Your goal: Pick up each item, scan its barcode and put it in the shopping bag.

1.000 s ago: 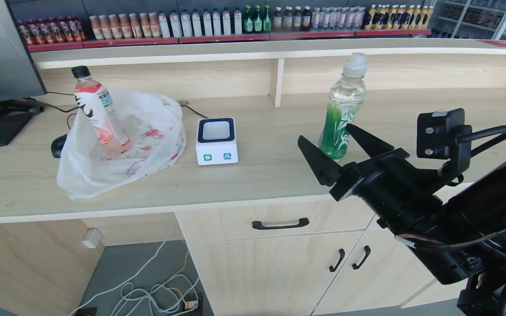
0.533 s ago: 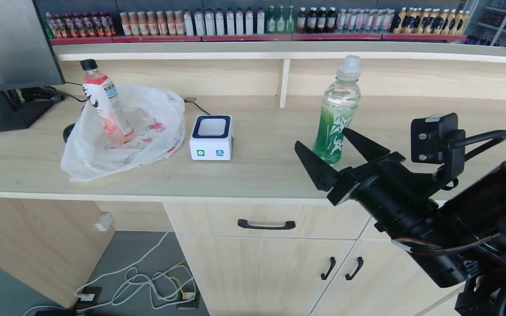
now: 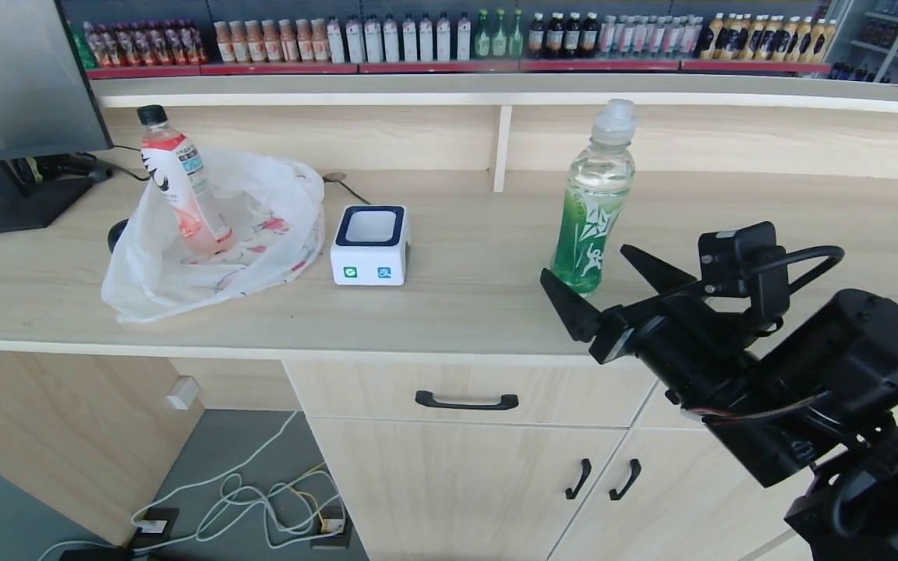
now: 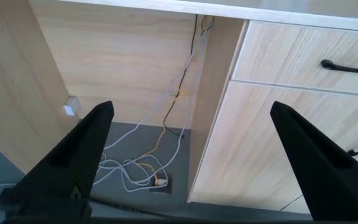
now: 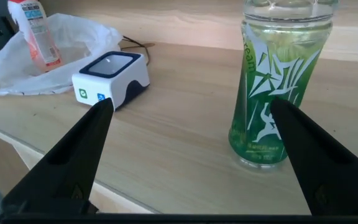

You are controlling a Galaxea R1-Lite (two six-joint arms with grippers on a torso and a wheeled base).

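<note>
Pale wooden counter runs across the shop, with a raised back ledge and a far shelf of drink bottles behind it. Near the counter's front edge a clear plastic bottle with a green label and a pale cap stands upright, with bare wood on all sides of it. A wide bare stretch lies between it and the white square scanner with a dark blue rim. The scanner sits just beside a crumpled white plastic shopping bag, whose mouth gapes open. A pink-labelled bottle with a black cap leans inside the bag. A dark monitor stands at the counter's far left end, and a black mouse lies behind the bag.

The right arm reaches in from the lower right, level with the countertop. The right gripper is spread wide and grips nothing. The green bottle's base sits just ahead of its black fingers, off toward one finger, not centred in the gap.

The left gripper is low, below counter height, also spread wide and holding nothing. It faces the cabinet front and loose white cables on the floor.
</note>
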